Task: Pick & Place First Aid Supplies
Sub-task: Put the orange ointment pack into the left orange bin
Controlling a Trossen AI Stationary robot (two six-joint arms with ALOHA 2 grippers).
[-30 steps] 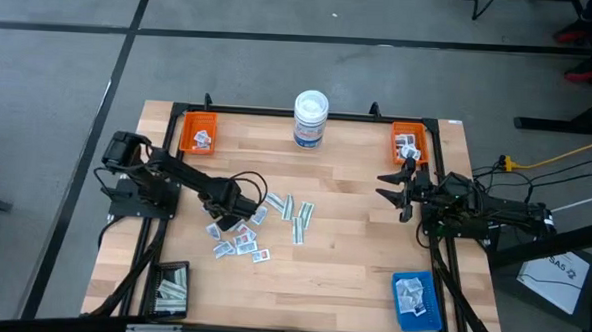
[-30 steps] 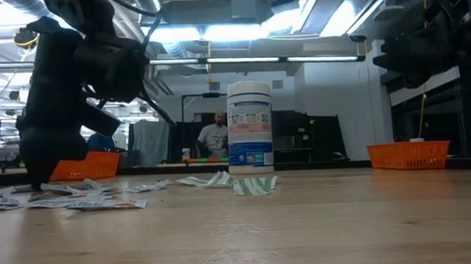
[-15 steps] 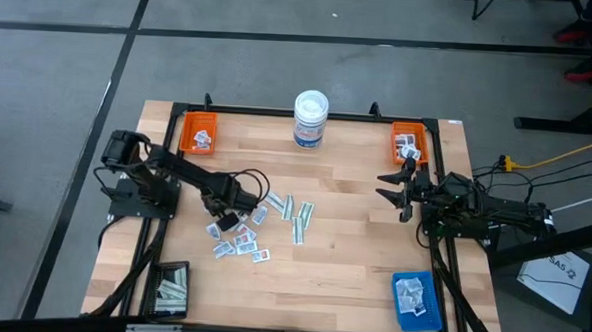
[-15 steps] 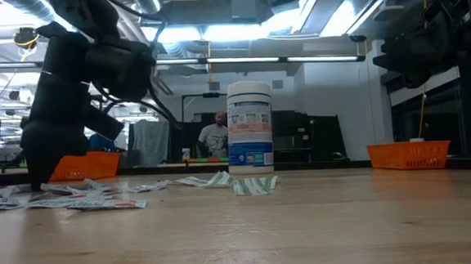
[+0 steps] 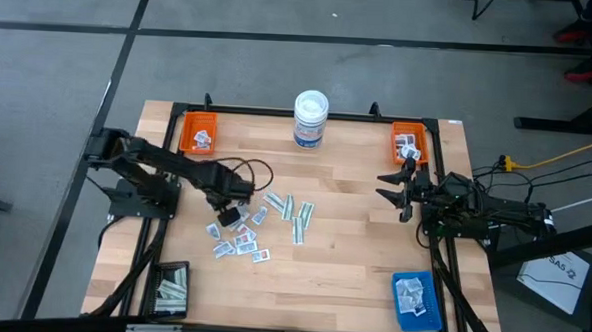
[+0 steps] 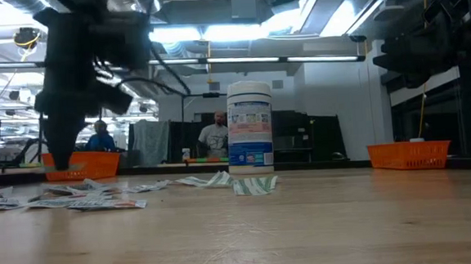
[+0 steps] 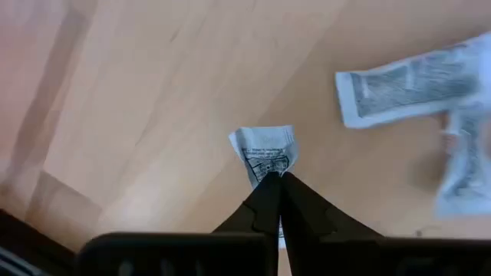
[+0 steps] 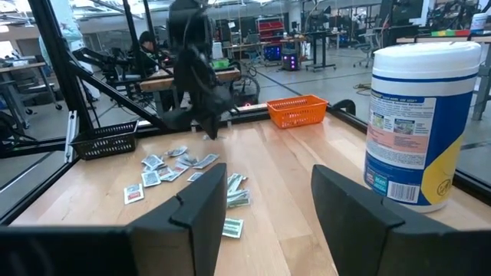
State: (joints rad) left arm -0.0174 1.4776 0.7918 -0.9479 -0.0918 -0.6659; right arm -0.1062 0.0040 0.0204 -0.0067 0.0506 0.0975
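Observation:
The first aid supplies lie scattered left of the table's middle: small white packets (image 5: 239, 242) and pale greenish strips (image 5: 296, 218), all flat on the wood. My left gripper (image 5: 231, 211) hangs above the left part of this heap, pointing down, shut on one small white printed packet (image 7: 263, 149). In the low view this arm (image 6: 63, 118) stands at the left, its fingertips above the table. My right gripper (image 5: 399, 187) waits open and level at the table's right side, with nothing between its fingers (image 8: 201, 211). My left gripper pinches the white packet (image 7: 268, 169) near its middle between its two fingertips, coming from above and pointing down. The packet sticks out on both sides of the fingertips, slightly crumpled. It hangs clear of the wood.
A white round tub (image 5: 310, 119) stands at the far middle. Orange trays sit at the far left (image 5: 199, 134) and far right (image 5: 409, 143), each with packets in it. A blue tray (image 5: 415, 299) is at the near right, a black basket (image 5: 169, 289) at the near left. People show in the room behind (image 6: 214, 137).
My left gripper has shut on a packet in the heap and risen, lifting it clear of the table; it has stayed over the heap and its wrist has turned a little.

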